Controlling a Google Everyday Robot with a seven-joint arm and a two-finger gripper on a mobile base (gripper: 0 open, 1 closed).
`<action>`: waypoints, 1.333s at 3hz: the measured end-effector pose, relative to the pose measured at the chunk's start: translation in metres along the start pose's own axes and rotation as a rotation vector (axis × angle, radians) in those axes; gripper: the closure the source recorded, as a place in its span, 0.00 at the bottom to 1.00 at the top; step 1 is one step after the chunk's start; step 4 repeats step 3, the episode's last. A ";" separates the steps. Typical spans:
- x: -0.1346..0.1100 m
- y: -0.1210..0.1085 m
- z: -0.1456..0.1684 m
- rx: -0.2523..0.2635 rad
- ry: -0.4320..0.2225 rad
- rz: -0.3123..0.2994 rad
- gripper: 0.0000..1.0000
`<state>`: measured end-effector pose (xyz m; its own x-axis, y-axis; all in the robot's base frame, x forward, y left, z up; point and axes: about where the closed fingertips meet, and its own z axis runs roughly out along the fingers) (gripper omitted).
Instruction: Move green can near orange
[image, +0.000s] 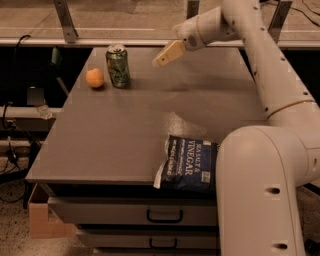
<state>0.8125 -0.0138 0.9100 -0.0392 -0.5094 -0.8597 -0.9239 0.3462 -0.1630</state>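
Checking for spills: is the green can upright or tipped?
Upright: the green can stands base-down, silver top up, beside the orange; the gripper hovers apart above the table.

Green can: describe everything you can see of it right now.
The green can is a small metal-looking drink can, green with pale mottled markings and a silver top rim. It stands upright on the grey table near the far left corner, just right of the orange, close but with contact unclear. The end effector hangs off to its right, not touching it.
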 end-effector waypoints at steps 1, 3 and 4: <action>0.028 -0.047 -0.091 0.188 -0.002 0.117 0.00; 0.044 -0.063 -0.207 0.334 -0.066 0.243 0.00; 0.044 -0.063 -0.207 0.334 -0.066 0.243 0.00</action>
